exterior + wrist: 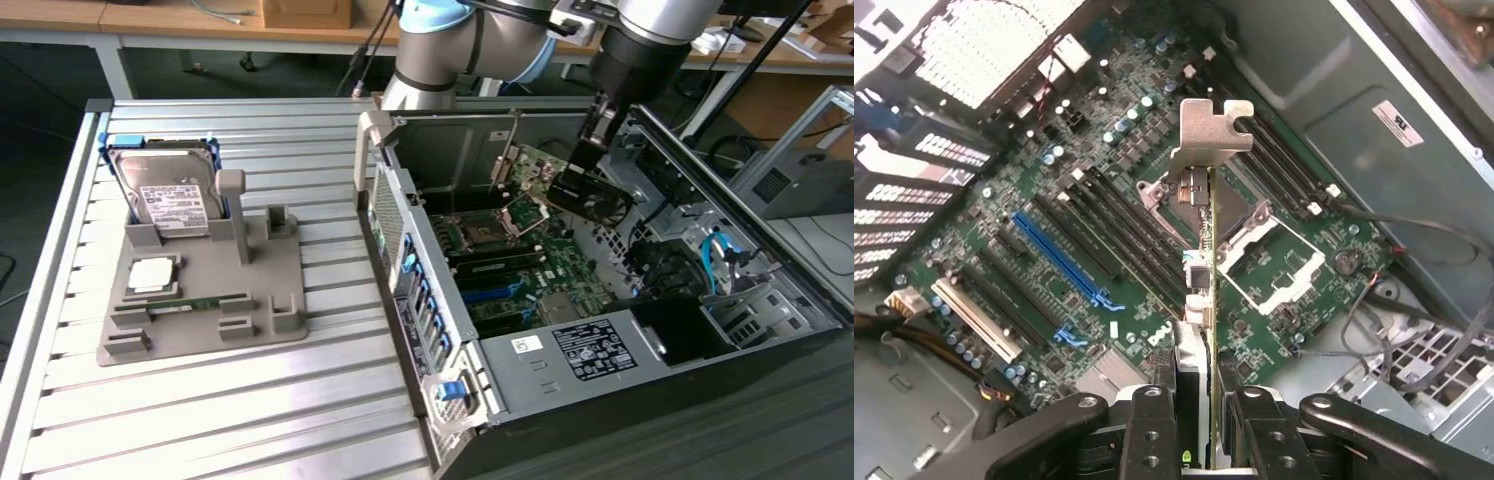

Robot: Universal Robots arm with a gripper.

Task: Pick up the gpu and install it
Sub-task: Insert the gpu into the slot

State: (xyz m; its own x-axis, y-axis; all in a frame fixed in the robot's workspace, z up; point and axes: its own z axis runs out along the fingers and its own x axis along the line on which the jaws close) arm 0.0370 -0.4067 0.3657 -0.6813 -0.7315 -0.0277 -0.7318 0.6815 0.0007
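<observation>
The gpu, a green card with a dark cooler and a silver bracket, hangs tilted inside the open computer case, above the motherboard. My gripper is shut on its upper edge. In the wrist view the gpu shows edge-on between my fingers, and my gripper is clamped on it. Its bracket points away from the camera. The card floats over the processor socket, apart from the blue slot and the white slot on the board.
On the slatted metal table a grey fixture holds a hard drive, a processor and a memory stick. Case walls, a drive cage and loose cables ring the motherboard.
</observation>
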